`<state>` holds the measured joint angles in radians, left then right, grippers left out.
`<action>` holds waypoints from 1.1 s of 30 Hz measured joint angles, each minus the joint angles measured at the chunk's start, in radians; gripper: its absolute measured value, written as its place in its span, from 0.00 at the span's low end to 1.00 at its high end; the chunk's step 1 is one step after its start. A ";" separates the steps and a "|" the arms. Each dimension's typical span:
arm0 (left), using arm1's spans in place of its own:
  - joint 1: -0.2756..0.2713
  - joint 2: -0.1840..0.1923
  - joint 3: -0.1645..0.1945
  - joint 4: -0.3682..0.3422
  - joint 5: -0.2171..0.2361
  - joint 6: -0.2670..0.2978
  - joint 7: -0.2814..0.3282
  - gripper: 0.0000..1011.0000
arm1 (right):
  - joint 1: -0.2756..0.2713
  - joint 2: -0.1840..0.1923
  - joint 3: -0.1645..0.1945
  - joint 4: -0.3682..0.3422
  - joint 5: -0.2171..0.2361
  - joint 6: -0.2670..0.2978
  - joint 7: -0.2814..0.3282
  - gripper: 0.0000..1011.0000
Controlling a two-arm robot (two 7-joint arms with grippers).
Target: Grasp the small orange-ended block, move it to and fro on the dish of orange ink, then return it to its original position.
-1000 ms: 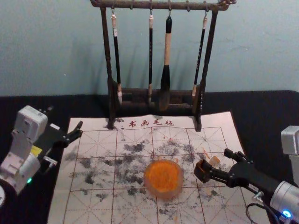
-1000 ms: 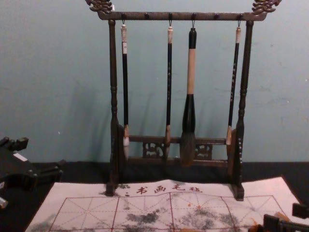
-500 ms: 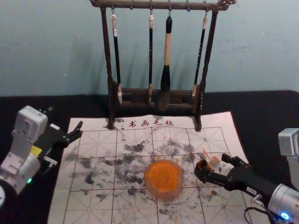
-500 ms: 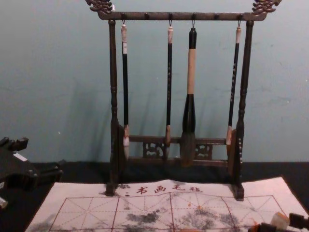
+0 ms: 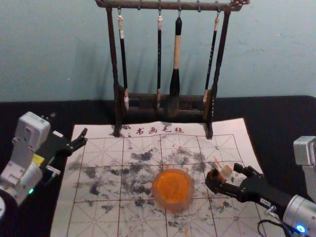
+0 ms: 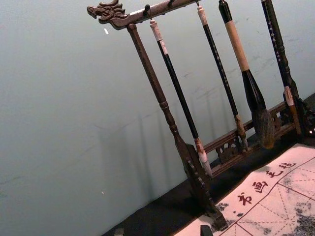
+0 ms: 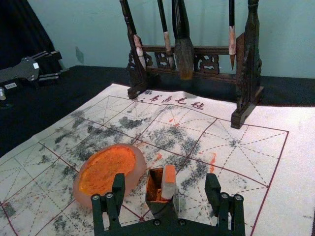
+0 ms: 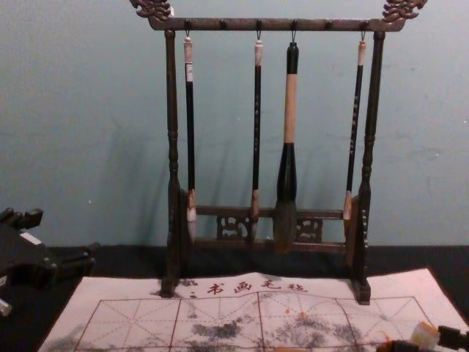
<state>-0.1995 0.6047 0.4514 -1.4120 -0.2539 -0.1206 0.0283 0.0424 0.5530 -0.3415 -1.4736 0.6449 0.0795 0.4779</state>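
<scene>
The small block (image 5: 225, 172), pale with an orange end, leans at an open dark box (image 5: 214, 176) with orange inside. My right gripper (image 5: 227, 174) stands open around the block's place. The right wrist view has the block (image 7: 169, 182) at the box's (image 7: 153, 188) edge, between the spread fingers of the right gripper (image 7: 165, 181) and touching neither. The round dish of orange ink (image 5: 172, 188) is left of the box. My left gripper (image 5: 68, 124) is parked open at the left; its fingertips edge into its own wrist view (image 6: 162, 231).
A white gridded felt mat (image 5: 98, 217) with dark and orange smudges lies under the dish and box. Behind them a dark wooden rack (image 5: 113, 64) carries hanging brushes (image 5: 175, 64), its feet on the mat's far edge.
My right gripper has come slightly nearer and lower. The block shows more fully in the chest view and looks a little more tilted. The left arm has stayed still.
</scene>
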 joint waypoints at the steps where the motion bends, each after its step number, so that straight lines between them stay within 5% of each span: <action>1: 0.000 0.000 0.000 0.000 0.000 0.000 0.000 0.99 | 0.000 0.000 0.000 0.000 0.000 0.000 0.000 0.99; 11: 0.000 0.000 0.000 0.000 0.000 0.000 0.000 0.99 | -0.001 0.000 0.000 -0.001 0.000 0.000 0.000 0.79; 33: 0.000 0.000 0.000 0.000 0.000 0.000 0.000 0.99 | -0.001 0.000 0.000 -0.002 -0.001 -0.001 -0.001 0.11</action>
<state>-0.1995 0.6047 0.4514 -1.4119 -0.2539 -0.1205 0.0283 0.0413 0.5530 -0.3415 -1.4753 0.6436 0.0781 0.4773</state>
